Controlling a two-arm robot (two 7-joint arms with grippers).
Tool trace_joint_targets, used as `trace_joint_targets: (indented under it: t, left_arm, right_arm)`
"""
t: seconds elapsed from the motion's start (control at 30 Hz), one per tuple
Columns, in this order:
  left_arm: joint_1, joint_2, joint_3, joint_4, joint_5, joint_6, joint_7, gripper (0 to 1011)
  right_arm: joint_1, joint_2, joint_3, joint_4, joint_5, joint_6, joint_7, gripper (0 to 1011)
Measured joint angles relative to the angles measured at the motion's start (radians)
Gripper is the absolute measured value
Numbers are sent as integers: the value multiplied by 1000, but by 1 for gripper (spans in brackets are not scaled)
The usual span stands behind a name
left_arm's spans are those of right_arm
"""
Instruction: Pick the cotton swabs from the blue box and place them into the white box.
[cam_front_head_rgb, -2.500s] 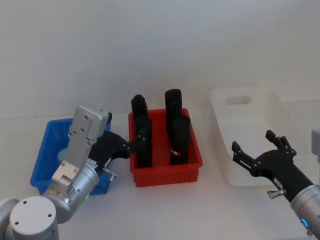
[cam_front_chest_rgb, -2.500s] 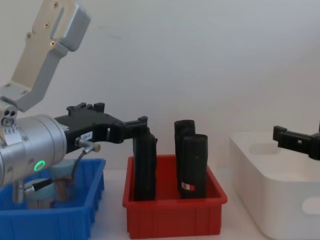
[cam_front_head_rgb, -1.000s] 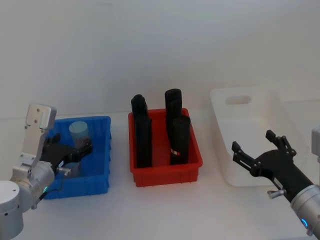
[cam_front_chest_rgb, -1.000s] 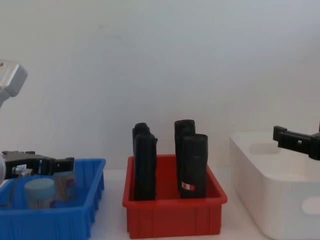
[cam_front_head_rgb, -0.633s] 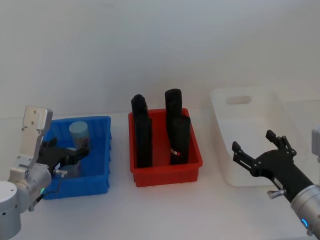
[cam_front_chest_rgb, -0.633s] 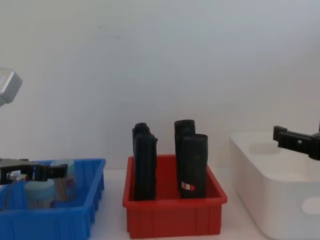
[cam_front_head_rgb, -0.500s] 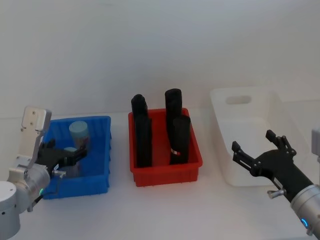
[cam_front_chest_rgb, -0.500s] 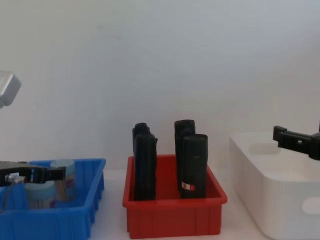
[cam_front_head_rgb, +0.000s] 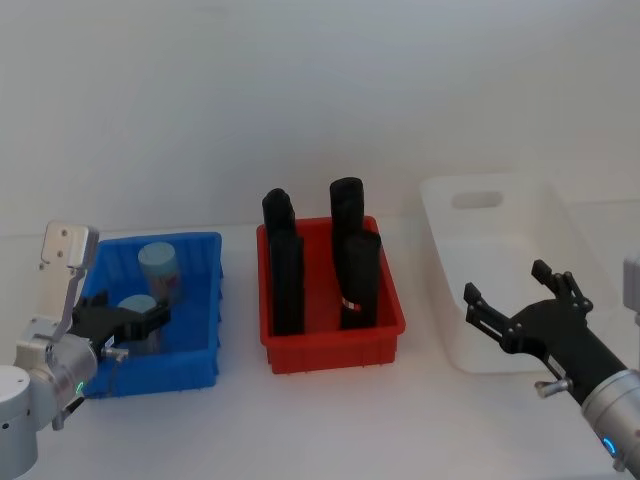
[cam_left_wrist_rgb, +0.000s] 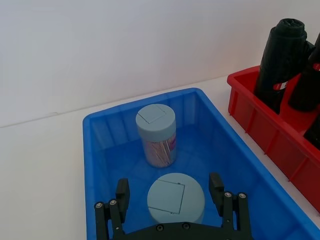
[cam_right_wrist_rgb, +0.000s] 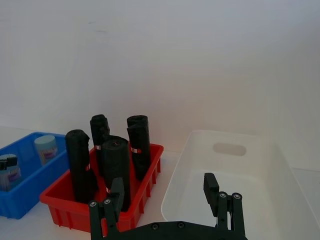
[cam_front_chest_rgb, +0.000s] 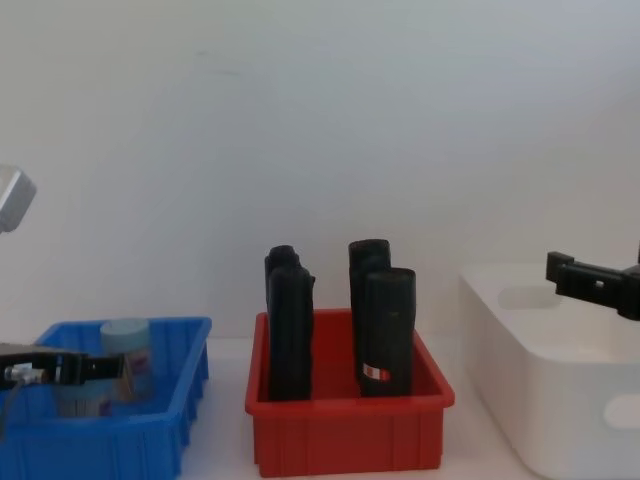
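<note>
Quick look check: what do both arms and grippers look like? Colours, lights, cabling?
Both arms are silver-grey with round joint housings. The left gripper and right gripper are black, two-fingered, with screw heads at the finger bases. The left wrist carries a pale grey bracket, a green light and a thin cable; the right wrist shows a blue light.

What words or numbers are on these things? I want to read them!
Nothing can be read.
Purple label on the far cotton swabs jar: too small to read.
Red and white band on a tall black object in the red bin: too blurred.
Left hand, open astride the near jar: no writing.
</note>
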Motion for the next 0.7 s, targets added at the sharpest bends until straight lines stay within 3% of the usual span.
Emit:
trace_joint_targets:
  t: [0.3,0.7]
  left_arm:
    - [-6,-3,-4,31,-13,-7,-22,995]
    - [-7,-4,-10,51,-25,-20,-41,687]
  right_arm:
    - [0,0,0,0,0,0,0,1002]
    - [0,0,0,0,0,0,0,1002]
